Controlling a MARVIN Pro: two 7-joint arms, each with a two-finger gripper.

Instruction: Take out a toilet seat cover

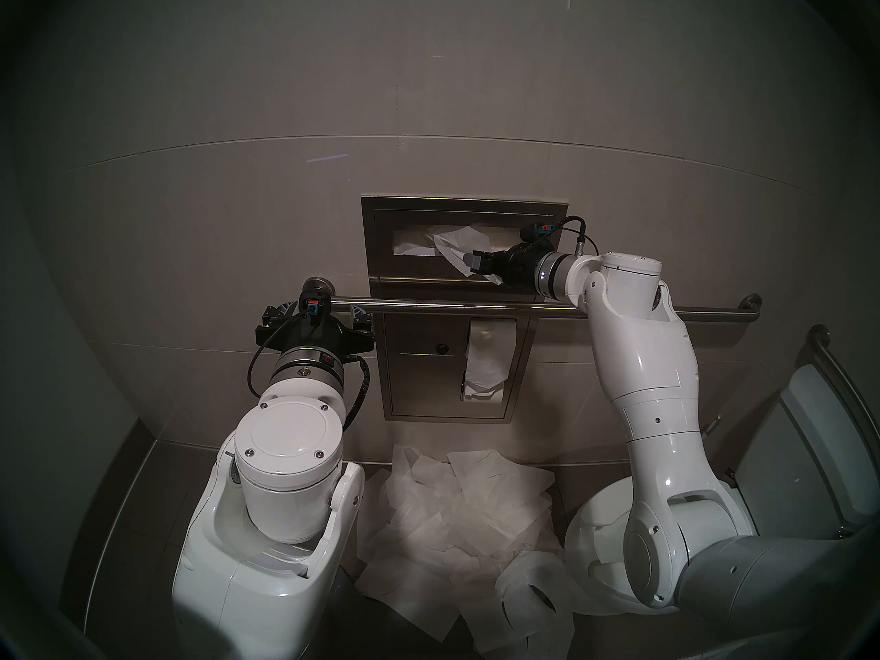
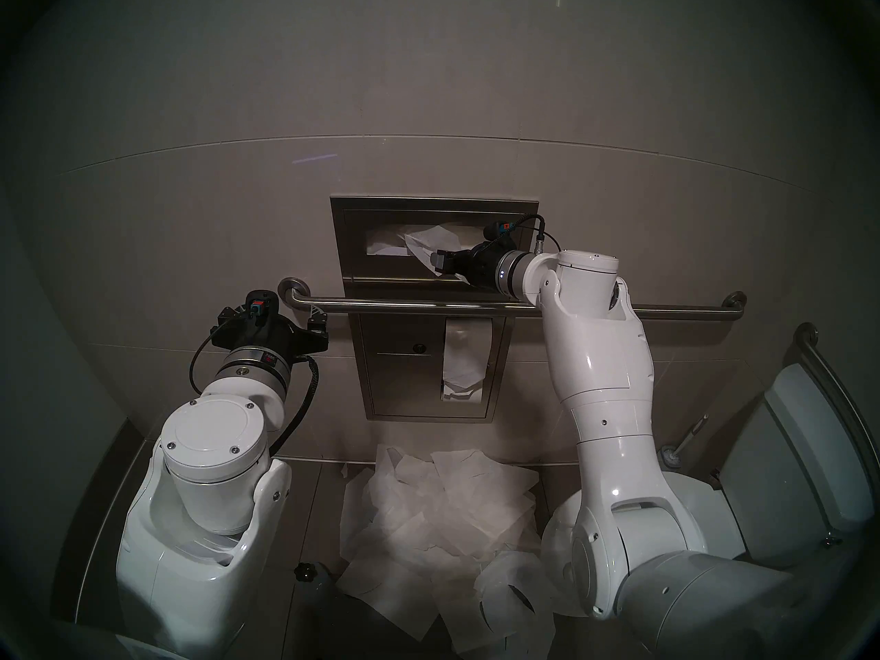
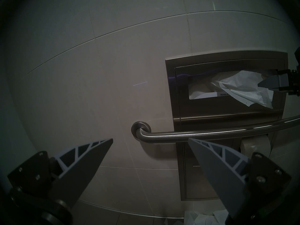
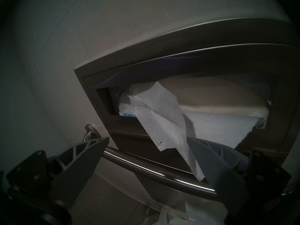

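Note:
A toilet seat cover [image 1: 457, 244], crinkled white tissue, hangs partly out of the slot of the steel wall dispenser [image 1: 381, 244]. It also shows in the left wrist view [image 3: 240, 89] and the right wrist view [image 4: 162, 115]. My right gripper [image 1: 469, 266] is open at the slot's right side. In the right wrist view [image 4: 148, 138] the hanging sheet lies between the fingers, against the inner face of one finger [image 4: 211, 156]. My left gripper [image 1: 321, 306] is open and empty, left of the dispenser, near the grab bar's left end.
A steel grab bar [image 1: 452, 306] runs across the wall just below the slot. Under it a toilet-paper roll [image 1: 490, 359] sits in a recessed panel. Several loose tissue sheets [image 1: 466, 511] lie piled on the floor. The toilet [image 1: 809, 454] stands at the right.

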